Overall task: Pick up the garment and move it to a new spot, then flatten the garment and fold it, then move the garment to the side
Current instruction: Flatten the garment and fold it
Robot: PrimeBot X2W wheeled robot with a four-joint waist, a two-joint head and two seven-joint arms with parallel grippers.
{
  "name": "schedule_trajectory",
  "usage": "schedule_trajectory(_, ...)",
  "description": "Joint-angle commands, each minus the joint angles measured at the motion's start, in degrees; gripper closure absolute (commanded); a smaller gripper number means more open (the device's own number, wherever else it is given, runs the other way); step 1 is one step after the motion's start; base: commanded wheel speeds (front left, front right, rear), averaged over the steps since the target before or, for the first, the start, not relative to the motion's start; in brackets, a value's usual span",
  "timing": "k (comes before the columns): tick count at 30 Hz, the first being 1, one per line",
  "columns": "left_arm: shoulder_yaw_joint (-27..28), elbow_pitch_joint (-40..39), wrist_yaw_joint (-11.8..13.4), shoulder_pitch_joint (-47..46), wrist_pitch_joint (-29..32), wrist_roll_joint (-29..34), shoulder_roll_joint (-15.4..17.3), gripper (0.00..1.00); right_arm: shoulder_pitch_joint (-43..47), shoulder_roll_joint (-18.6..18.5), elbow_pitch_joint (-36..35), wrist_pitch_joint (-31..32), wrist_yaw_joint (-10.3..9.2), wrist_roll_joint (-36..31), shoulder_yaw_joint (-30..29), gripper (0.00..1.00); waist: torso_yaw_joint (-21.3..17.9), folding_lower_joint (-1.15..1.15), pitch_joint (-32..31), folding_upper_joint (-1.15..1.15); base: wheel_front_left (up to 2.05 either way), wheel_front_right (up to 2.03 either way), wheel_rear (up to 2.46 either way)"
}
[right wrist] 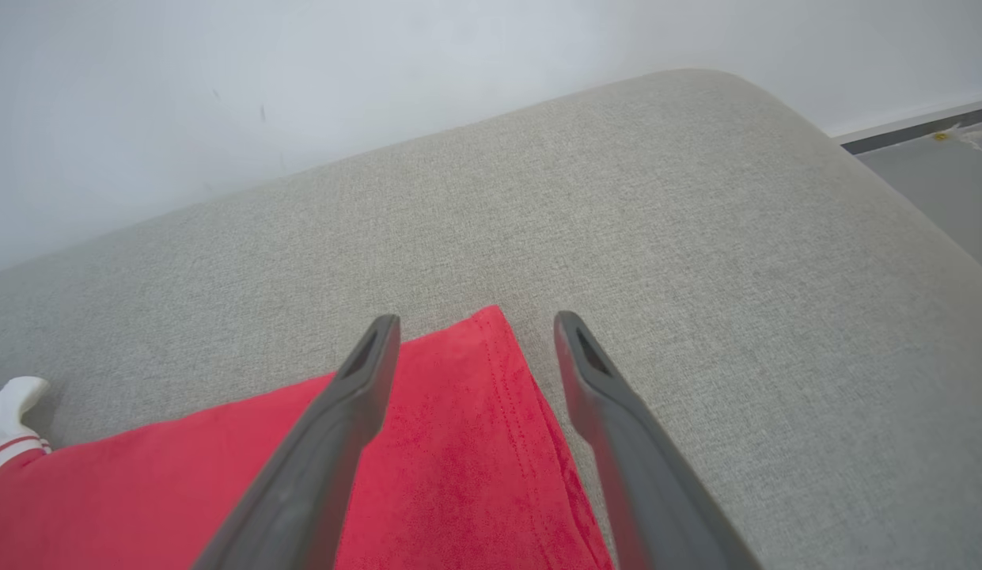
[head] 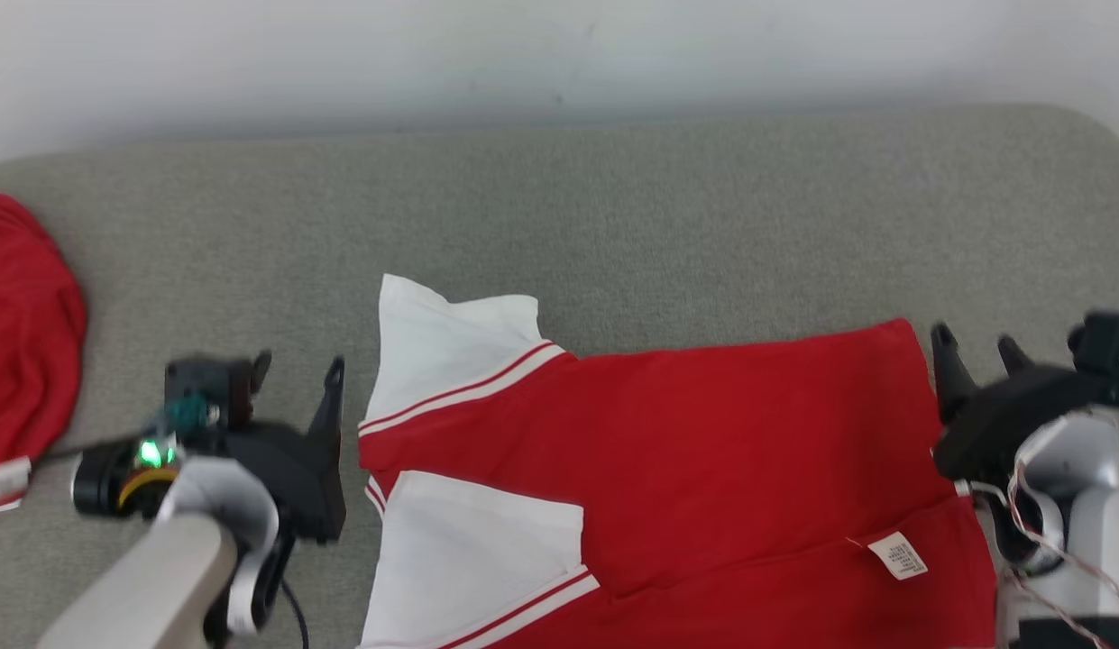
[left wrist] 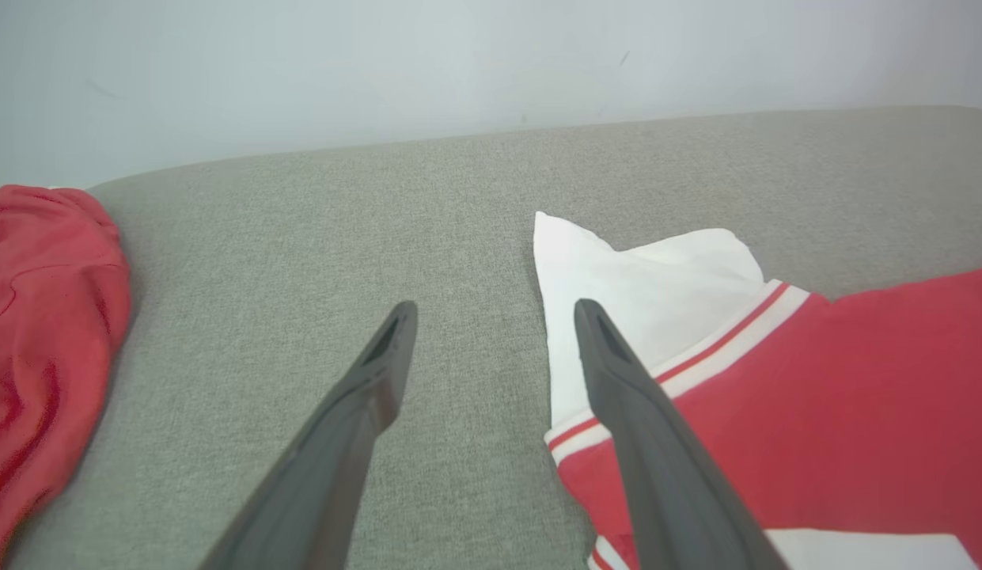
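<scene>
The red T-shirt with white sleeves [head: 703, 451] lies flat on the grey fabric-covered worktop [head: 658, 198], in the lower middle and lower right of the head view. Its long axis runs left to right across the frame, with both sleeves at the left end and the hem at the right end. A white care label [head: 897, 554] shows near the hem at lower right.

My left end effector [head: 298, 365] sits just beside the sleeve end, fingers spread wide and holding nothing. In the left wrist view the upper white sleeve [left wrist: 641, 285] lies just right of my fingers, and one finger overlaps its edge.

My right end effector [head: 976, 347] is just beside the far hem corner, also spread and empty. In the right wrist view that red corner lies below the gap between the two fingers.

So each arm is nearest its own end of the shirt. I judge that a next fold would carry one end along the long axis onto the other.

The worktop also bears a second red garment [head: 22, 333], bunched at the far left, well apart from the shirt.
</scene>
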Motion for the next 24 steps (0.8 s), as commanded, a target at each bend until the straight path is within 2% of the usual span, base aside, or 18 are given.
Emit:
schedule_trajectory(1,-0.11,1.1,-1.04,-2.31,0.41,0.73,-0.56,0.0,-1.79,0.1,0.51,0.66,-0.1,-0.55,0.8,0.0,-1.32,-0.01,3.02,-0.01,0.0,0.0,0.0)
schedule_trajectory(6,-0.89,6.66,-4.72,-10.25,2.99,1.29,-1.67,0.0,-8.85,-1.02,3.21,2.01,-0.1,-1.14,4.49,0.0,-2.85,-0.01,7.63,-0.01,0.0,0.0,0.0)
schedule_trajectory(12,-0.98,12.59,-7.4,-16.54,7.18,-0.05,-2.79,0.0,-14.13,-2.28,6.24,1.24,-0.11,-0.46,8.19,0.0,-4.22,-0.01,11.5,-0.01,0.0,0.0,0.0)
schedule_trajectory(16,-1.09,14.55,-8.38,-18.52,6.91,0.07,-3.39,0.0,-15.44,-2.72,7.81,0.05,-0.11,0.06,9.2,0.0,-4.52,-0.01,12.63,-0.01,0.0,0.0,0.0)
schedule_trajectory(24,-1.79,16.29,-8.37,-18.93,7.08,0.29,-3.86,0.0,-14.79,-3.41,9.22,-1.36,-0.1,0.79,9.82,0.0,-4.3,-0.01,13.27,-0.01,0.0,0.0,0.0)
